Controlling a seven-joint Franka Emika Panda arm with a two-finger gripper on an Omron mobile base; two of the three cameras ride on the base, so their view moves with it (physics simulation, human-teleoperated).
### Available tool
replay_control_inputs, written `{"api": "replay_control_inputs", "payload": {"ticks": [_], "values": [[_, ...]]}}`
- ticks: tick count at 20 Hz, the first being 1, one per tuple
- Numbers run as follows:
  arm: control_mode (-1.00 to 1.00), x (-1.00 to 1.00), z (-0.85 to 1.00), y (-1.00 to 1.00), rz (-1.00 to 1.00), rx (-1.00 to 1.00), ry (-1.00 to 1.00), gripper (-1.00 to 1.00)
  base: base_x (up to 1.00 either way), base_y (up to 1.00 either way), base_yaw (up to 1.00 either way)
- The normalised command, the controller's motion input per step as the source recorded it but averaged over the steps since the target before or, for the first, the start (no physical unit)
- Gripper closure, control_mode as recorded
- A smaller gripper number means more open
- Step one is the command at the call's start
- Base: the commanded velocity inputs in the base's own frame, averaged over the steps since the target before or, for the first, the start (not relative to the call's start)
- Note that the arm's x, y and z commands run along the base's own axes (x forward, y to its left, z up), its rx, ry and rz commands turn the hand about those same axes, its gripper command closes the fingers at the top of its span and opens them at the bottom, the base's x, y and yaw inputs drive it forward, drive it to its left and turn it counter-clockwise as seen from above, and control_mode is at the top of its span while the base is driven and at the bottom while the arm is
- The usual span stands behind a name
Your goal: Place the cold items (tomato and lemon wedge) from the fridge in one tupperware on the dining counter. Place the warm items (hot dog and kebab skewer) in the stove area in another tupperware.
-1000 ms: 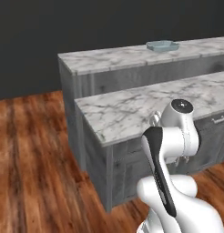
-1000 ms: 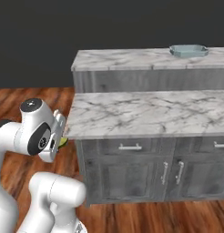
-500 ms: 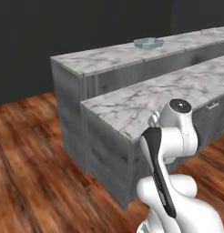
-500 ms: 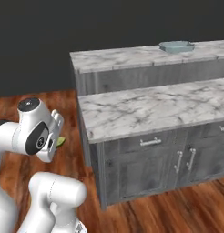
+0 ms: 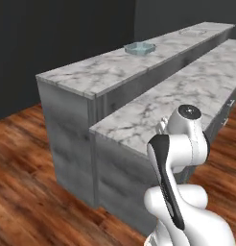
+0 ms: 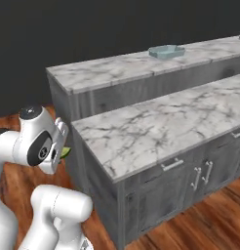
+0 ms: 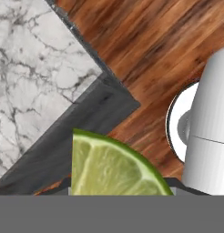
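A yellow-green lemon wedge [image 7: 114, 164] sits between the fingers of my gripper [image 7: 118, 187], cut face toward the hand camera; the gripper is shut on it. In the right base view the gripper [image 6: 63, 146] hangs at the arm's wrist, with a sliver of the lemon wedge [image 6: 67, 153] showing beside the lower marble block's near corner. A pale blue-green tupperware [image 5: 139, 48] [image 6: 166, 51] rests on the dining counter [image 5: 86, 77] [image 6: 102, 71], the taller marble top behind. The tomato, fridge, hot dog, kebab skewer and stove area are out of view.
A lower marble-topped block with drawer and door handles [image 6: 141, 134] [image 5: 153, 113] stands between me and the dining counter. Its corner [image 7: 50, 68] lies under the hand. Wooden floor [image 5: 29, 192] spreads to the left. A faint pale shape [image 5: 194, 31] lies farther along the dining counter.
The whole picture has shifted: the base has moved, and both counters now appear closer and at a steeper angle. The wedge stays in the gripper.
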Motion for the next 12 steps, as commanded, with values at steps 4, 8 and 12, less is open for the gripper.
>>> {"api": "replay_control_inputs", "payload": {"ticks": [4,8,12], "values": [[1.0,0.0,0.0,0.0,0.0,0.0,0.0,1.0,0.26,1.0,-0.34],[1.0,0.0,0.0,0.0,0.0,0.0,0.0,1.0,0.11,1.0,-0.29],[1.0,0.0,0.0,0.0,0.0,0.0,0.0,1.0,0.0,1.0,-0.27]]}}
